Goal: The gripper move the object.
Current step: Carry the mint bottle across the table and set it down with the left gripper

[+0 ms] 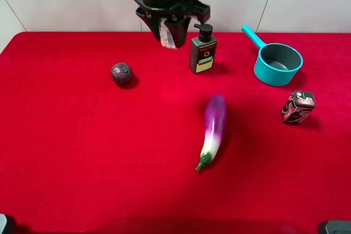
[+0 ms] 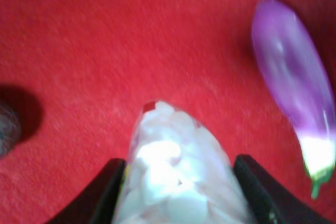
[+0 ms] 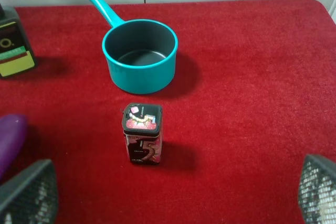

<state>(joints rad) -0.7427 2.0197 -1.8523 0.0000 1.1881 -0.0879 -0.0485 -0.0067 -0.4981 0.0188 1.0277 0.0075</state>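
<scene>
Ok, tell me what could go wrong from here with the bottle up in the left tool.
1. The left tool holds the clear bottle above the red cloth by its sides alone, so it might slip and drop.
2. The pump bottle stands close beside the tool. A sideways swing toward it could knock it over.
3. The eggplant lies mid-table, so setting the bottle down there could hit it.

Top centre of frame, your black two-fingered end effector (image 1: 169,32) clamps the small clear bottle of white pellets (image 1: 168,39) between its fingers.
</scene>
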